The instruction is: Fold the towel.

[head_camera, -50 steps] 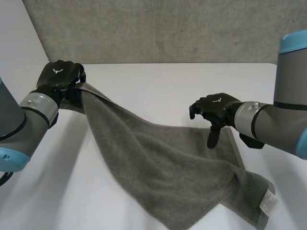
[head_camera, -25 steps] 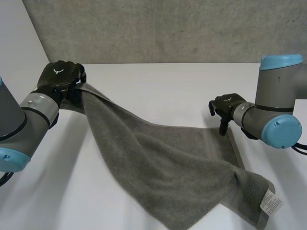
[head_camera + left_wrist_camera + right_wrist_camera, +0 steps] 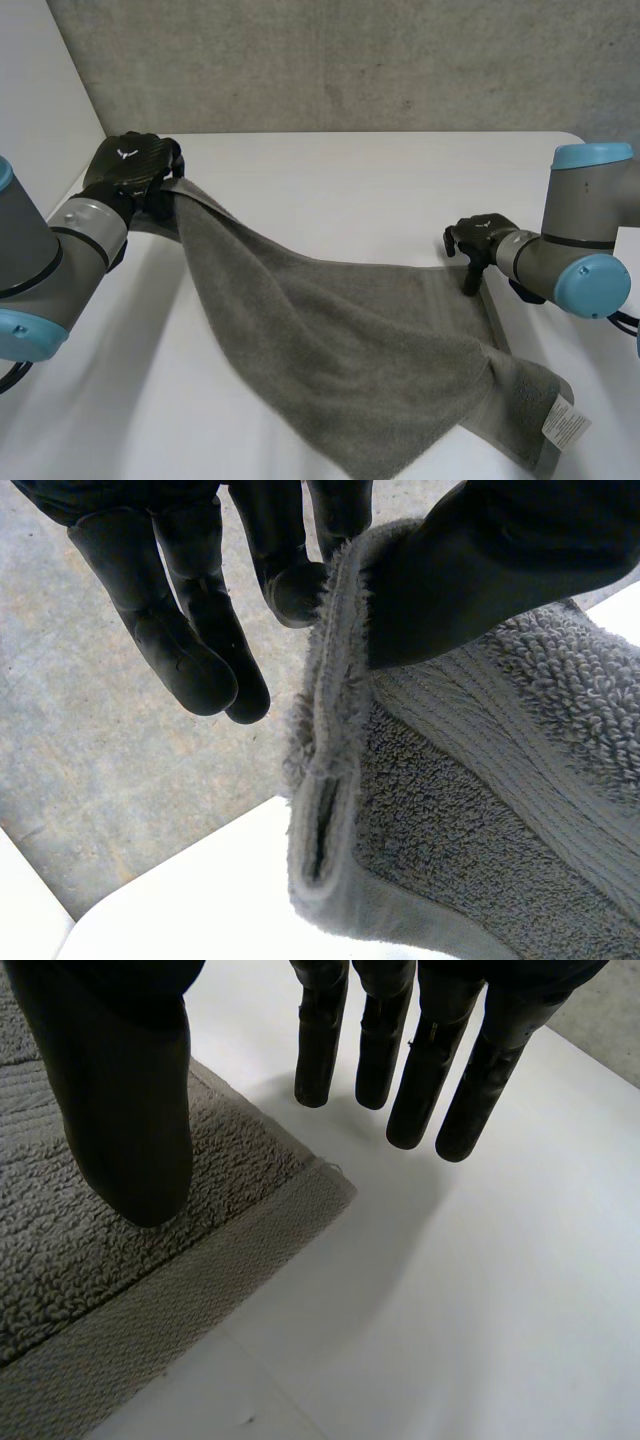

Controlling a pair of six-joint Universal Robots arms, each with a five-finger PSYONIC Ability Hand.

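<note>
The towel sprawls from lower right towards upper left. Mid-right, our right hand hangs straight-fingered and empty over a corner; we judge it must pinch there next. Upper left, our left hand pinches the raised corner.

Right hand: you have drawn it outward along the far edge of the towel, from mid-edge to the far right corner. Its straight fingers now lie past the hem over the table, thumb above the pile. Right arm: swung round, with the blue elbow cap now turned toward the head camera.
</note>
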